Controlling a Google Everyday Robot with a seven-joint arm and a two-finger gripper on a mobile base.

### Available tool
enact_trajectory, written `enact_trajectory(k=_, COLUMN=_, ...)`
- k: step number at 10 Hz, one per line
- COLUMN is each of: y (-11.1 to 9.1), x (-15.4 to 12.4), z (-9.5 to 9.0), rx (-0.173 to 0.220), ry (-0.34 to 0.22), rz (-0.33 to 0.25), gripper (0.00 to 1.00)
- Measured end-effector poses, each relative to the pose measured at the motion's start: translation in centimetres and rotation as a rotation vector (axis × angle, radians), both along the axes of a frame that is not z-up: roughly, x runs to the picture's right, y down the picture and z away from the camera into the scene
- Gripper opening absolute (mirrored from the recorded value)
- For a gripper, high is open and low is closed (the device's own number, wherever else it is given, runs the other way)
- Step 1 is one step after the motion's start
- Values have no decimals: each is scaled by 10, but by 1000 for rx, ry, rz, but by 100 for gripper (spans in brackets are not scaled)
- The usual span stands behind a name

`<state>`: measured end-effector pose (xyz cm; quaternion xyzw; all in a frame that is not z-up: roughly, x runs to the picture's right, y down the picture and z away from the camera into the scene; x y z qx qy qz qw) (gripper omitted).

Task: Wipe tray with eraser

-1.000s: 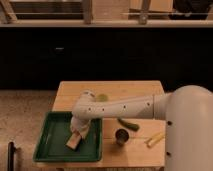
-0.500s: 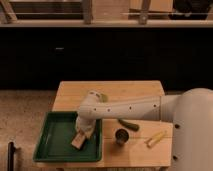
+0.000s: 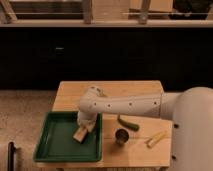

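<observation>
- You are looking at a light wooden table (image 3: 145, 90) on a speckled floor (image 3: 25, 107), with a dark wall behind it.
- Your big white arm (image 3: 125, 104) comes in from the right and reaches across the table to the left.
- Your gripper (image 3: 85, 125) points down over the right part of the tray (image 3: 42, 145).
- The jaws are pinching the top of the eraser (image 3: 80, 134).
- The eraser is the small tan block. It is inside the tray, close to the right rim, and it leans a bit.
- The tray is dark green and sits on the front left part of the table.
- A small dark cup (image 3: 121, 136) stands on the table just beside the right side of the tray.
- A curved green vegetable (image 3: 128, 123) lies just behind the cup.
- A yellow stick (image 3: 156, 139) lies to the right of the cup, near the front edge.
</observation>
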<state>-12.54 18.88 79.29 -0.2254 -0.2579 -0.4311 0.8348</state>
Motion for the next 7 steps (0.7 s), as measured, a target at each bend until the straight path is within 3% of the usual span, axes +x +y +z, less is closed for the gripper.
enact_trajectory(k=3, y=-1, x=-34, z=8, rx=-10, ry=-47, rz=-52, gripper=0)
enact_trajectory(k=7, y=29, x=-63, z=1, rx=-61, ry=-149, rz=-111, gripper=0)
